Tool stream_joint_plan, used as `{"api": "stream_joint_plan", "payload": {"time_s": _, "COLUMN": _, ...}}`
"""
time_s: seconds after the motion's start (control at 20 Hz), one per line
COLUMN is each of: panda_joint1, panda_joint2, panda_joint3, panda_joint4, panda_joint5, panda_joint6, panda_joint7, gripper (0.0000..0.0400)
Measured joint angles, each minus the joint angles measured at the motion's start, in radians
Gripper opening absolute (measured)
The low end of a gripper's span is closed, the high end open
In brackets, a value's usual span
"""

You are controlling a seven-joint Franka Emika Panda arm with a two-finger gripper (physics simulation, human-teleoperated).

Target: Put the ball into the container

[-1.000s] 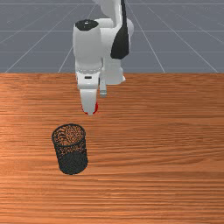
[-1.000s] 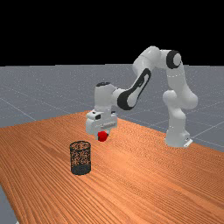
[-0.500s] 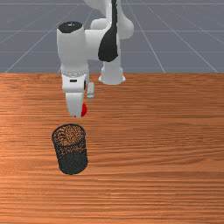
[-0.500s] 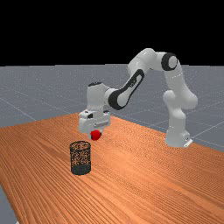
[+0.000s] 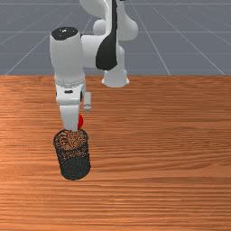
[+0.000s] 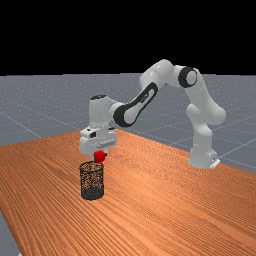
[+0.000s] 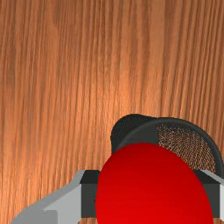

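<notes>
While the claw (image 6: pixel 99 156) pinches the red ball (image 7: pixel 151 188) from both sides, the dark mesh container (image 5: pixel 75 168) stands upright on the wooden table (image 5: pixel 158 149). Its rim is near, below the claw.

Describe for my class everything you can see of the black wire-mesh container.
The black wire-mesh container is a hollow cylinder with a round, open top and a thicker rim. Its mesh wall lets the wood's colour through, but the lowest part looks solid and dark. It stands upright on the orange-brown wooden table, in the front view's left half, its base touching the wood. The red ball in my gripper is above rim level.
</notes>
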Motion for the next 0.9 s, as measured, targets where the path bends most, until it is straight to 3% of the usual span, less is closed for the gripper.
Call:
{"api": "stream_joint_plan", "payload": {"time_s": 0.25, "panda_joint1": -0.035, "panda_joint2": 0.038, "panda_joint3": -0.006, "panda_joint4": 0.061, "panda_joint5": 0.004, "panda_joint6": -0.025, "panda_joint7": -0.041, "gripper": 0.0280}}
{"api": "stream_joint_plan", "payload": {"time_s": 0.45, "panda_joint1": -0.027, "panda_joint2": 0.080, "panda_joint3": -0.011, "panda_joint4": 0.132, "panda_joint5": 0.004, "panda_joint6": -0.073, "panda_joint7": -0.010, "gripper": 0.0279}}
{"api": "stream_joint_plan", "payload": {"time_s": 0.7, "panda_joint1": -0.008, "panda_joint2": 0.064, "panda_joint3": -0.011, "panda_joint4": 0.097, "panda_joint5": -0.003, "panda_joint6": -0.043, "panda_joint7": 0.015, "gripper": 0.0279}}
{"api": "stream_joint_plan", "payload": {"time_s": 0.75, "panda_joint1": -0.004, "panda_joint2": 0.062, "panda_joint3": -0.011, "panda_joint4": 0.093, "panda_joint5": -0.006, "panda_joint6": -0.041, "panda_joint7": 0.020, "gripper": 0.0332}}
{"api": "stream_joint_plan", "payload": {"time_s": 0.8, "panda_joint1": 0.002, "panda_joint2": 0.060, "panda_joint3": -0.013, "panda_joint4": 0.090, "panda_joint5": -0.011, "panda_joint6": -0.038, "panda_joint7": 0.028, "gripper": 0.0359}}
{"api": "stream_joint_plan", "payload": {"time_s": 0.9, "panda_joint1": 0.003, "panda_joint2": 0.060, "panda_joint3": -0.010, "panda_joint4": 0.089, "panda_joint5": -0.008, "panda_joint6": -0.038, "panda_joint7": 0.026, "gripper": 0.0385}}
